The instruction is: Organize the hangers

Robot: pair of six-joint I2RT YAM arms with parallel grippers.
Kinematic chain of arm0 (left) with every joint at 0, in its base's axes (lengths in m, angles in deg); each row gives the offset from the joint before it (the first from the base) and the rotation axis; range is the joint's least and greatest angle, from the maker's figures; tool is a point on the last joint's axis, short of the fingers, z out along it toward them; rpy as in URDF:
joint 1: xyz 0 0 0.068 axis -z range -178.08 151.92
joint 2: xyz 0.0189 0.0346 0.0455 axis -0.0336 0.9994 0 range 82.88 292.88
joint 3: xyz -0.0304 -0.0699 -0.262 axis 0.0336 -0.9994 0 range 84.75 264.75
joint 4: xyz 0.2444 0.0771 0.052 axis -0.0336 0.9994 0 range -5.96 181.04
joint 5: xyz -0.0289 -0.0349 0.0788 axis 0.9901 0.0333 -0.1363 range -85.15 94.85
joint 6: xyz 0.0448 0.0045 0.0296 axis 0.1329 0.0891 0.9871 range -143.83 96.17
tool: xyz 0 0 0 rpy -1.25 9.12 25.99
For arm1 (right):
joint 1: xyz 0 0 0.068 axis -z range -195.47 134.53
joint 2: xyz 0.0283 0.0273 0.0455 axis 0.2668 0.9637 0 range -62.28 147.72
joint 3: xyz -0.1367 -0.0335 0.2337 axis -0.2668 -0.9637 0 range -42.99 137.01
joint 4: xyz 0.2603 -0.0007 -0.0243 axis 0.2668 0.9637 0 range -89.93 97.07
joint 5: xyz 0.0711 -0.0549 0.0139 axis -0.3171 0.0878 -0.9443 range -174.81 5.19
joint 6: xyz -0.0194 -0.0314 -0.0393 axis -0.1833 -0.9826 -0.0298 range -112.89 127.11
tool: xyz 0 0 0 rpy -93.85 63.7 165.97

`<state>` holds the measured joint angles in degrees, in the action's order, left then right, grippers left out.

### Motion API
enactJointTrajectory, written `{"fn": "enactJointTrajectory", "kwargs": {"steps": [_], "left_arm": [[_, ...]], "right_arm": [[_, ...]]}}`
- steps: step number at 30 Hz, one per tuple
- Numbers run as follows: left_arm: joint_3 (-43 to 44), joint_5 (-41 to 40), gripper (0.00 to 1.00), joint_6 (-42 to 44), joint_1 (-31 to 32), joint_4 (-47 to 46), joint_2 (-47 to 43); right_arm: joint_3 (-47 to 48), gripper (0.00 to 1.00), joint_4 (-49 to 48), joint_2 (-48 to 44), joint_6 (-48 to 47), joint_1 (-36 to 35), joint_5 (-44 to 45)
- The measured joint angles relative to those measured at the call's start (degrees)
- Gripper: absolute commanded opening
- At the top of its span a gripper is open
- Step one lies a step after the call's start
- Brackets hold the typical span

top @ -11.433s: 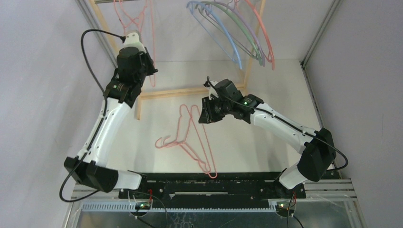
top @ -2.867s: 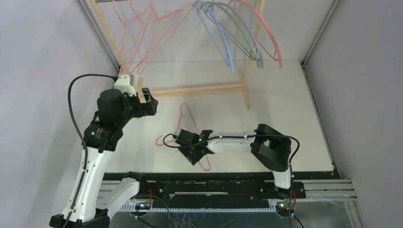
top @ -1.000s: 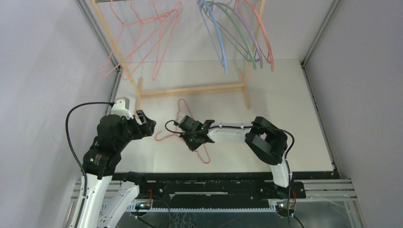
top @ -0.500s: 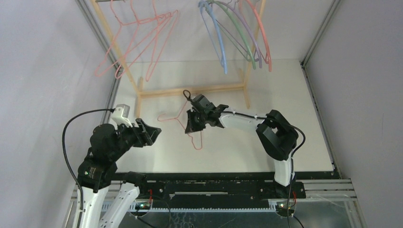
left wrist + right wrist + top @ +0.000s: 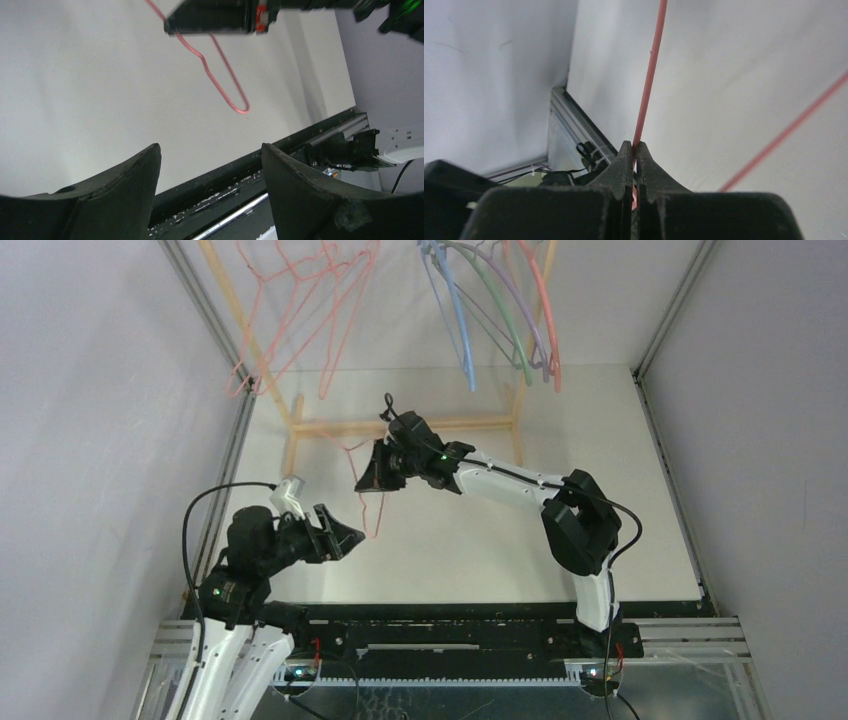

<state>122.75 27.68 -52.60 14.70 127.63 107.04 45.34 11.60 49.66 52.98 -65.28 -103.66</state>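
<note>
My right gripper (image 5: 370, 478) is shut on a salmon-pink hanger (image 5: 376, 515) and holds it in the air above the white table, in front of the rack. In the right wrist view the jaws (image 5: 634, 149) pinch the thin pink wire (image 5: 651, 65), which runs straight up from them. The left gripper (image 5: 348, 538) hovers low at the near left, open and empty. Its wrist view shows both fingers (image 5: 125, 175) apart, with the hanger's lower loop (image 5: 220, 80) dangling ahead. More pink hangers (image 5: 300, 300) hang on the rack's left; blue, green, lavender and pink hangers (image 5: 490, 310) hang on its right.
The wooden-framed rack (image 5: 400, 426) stands at the back of the table, its lower crossbar just behind the right gripper. Grey walls and metal posts (image 5: 215, 325) close in both sides. The black mounting rail (image 5: 450, 625) runs along the near edge.
The right gripper has lifted the pink hanger off the table and carried it back and left toward the rack. The left arm has pulled back and down toward the near edge. The hung hangers swing.
</note>
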Motion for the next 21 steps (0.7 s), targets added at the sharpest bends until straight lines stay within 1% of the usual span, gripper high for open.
{"fn": "enactJointTrajectory", "kwargs": {"steps": [5, 12, 16, 21], "left_arm": [[-3.45, 2.38, 0.82, -2.89, 0.00, -5.99, 0.87], [-3.72, 2.86, 0.83, -4.44, 0.00, -12.94, 5.46], [-3.85, 2.86, 0.81, -4.57, 0.00, -16.20, 8.98], [-6.36, 2.64, 0.78, -4.74, 0.00, -19.10, 10.36]], "right_arm": [[2.75, 0.00, -0.39, 0.28, 0.50, -1.01, -1.20], [2.91, 0.00, -0.39, 0.31, 0.94, -1.42, -2.73], [2.97, 0.00, -0.31, 0.31, 1.29, -1.66, -3.19], [4.22, 0.00, -0.24, 0.70, 2.29, -1.66, -4.24]]}}
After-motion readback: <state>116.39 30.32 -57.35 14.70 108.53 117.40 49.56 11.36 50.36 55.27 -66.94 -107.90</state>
